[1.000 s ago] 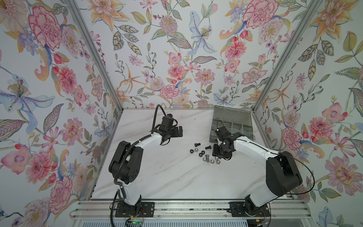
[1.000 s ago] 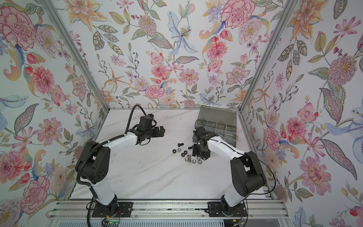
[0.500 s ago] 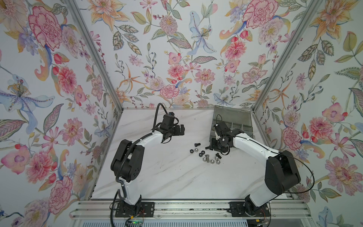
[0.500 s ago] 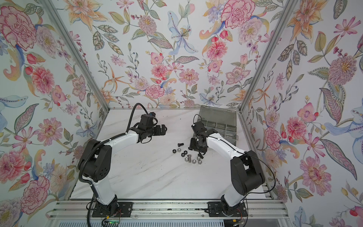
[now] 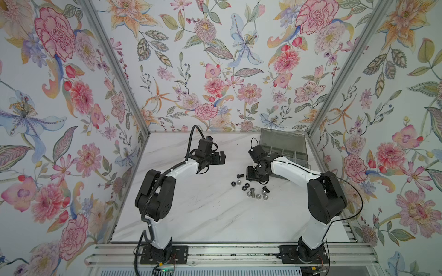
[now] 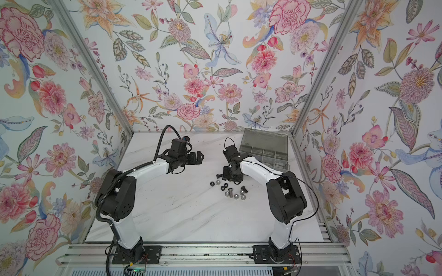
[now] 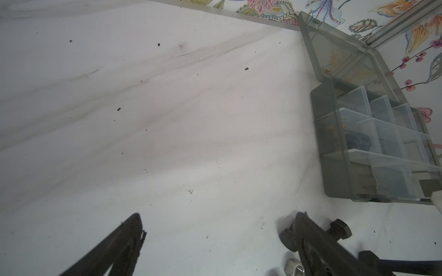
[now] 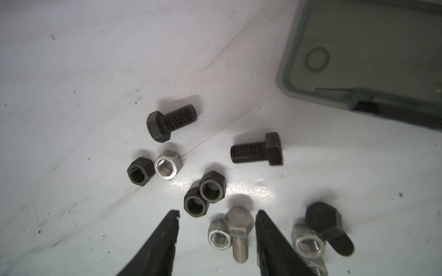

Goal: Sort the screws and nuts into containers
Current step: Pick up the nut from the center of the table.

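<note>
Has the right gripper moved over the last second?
Yes. In both top views the right gripper has shifted away from the organizer box, leftward above the loose screws and nuts.

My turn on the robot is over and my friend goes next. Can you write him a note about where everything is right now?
Left claw: open, empty, near the pile.
Right claw: open, empty, right over the pile.
Things: loose screws and nuts, black and silver, lie mixed on the table beside the organizer box, whose lid is open.
Done: something dark shows in one compartment; I cannot tell what kind.
Left: the whole pile needs sorting into compartments.
</note>
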Controlling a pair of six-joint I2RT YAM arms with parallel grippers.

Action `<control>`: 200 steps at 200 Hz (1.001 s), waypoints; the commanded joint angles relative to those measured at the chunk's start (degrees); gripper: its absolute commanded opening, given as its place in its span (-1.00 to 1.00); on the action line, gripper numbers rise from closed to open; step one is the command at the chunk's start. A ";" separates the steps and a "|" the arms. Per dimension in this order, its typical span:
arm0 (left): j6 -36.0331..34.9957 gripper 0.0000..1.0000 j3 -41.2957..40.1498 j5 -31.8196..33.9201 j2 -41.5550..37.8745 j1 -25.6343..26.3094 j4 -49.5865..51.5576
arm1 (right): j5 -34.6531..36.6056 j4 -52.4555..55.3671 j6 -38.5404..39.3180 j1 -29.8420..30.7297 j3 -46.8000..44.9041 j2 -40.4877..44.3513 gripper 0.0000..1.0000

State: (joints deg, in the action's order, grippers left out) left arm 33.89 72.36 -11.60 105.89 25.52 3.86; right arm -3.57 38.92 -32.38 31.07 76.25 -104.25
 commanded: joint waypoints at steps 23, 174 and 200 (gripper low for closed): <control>0.17 0.99 -0.90 -0.09 0.02 0.24 -0.38 | 1.35 0.29 -0.07 0.75 2.35 -3.85 0.01; -0.54 0.99 -1.96 0.45 -0.58 0.08 -0.24 | 6.21 0.36 -2.79 4.41 3.77 -11.24 -0.13; -0.46 0.99 -1.97 0.35 -0.38 -0.03 -0.32 | 6.96 0.37 -2.65 4.33 3.08 -11.41 -0.13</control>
State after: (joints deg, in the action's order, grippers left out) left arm 33.85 71.11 -11.57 105.89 25.52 3.84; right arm 1.41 38.68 -34.37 35.09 80.73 -114.72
